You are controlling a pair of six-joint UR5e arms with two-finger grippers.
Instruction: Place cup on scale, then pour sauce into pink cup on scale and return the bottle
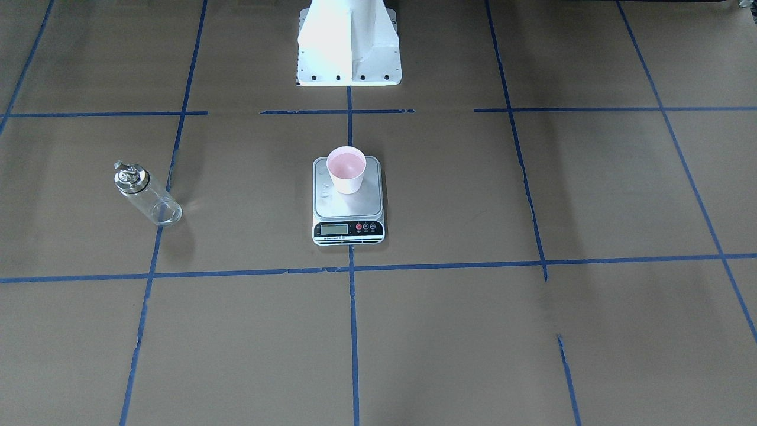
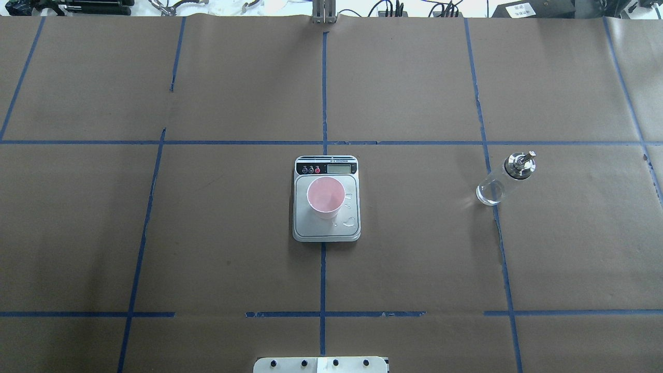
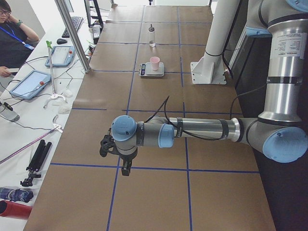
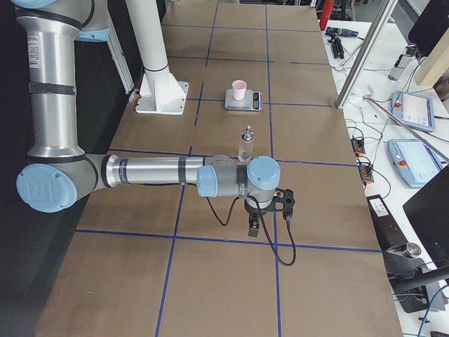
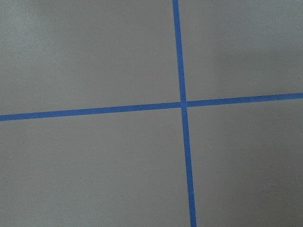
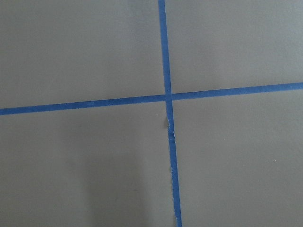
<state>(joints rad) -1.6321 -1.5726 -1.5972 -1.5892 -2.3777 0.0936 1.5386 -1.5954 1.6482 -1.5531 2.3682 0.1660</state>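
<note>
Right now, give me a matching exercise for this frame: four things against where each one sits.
1 cup
2 scale
3 bottle
4 droplets

A upright on the table, robot's right side
B on the steel platform, pink inside
C clear, on the platform beside the cup
D across the centre tape line

Pairs: 1-B, 2-D, 3-A, 4-C

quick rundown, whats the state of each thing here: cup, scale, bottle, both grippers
cup: upright on the scale, mouth open, contents unclear
scale: flat on the table, bearing the cup, wet drops on its platform, display unreadable
bottle: upright on the table, capped, apart from the scale, unheld
left gripper: above the table, jaws cannot be told
right gripper: above the table, jaws cannot be told
</note>
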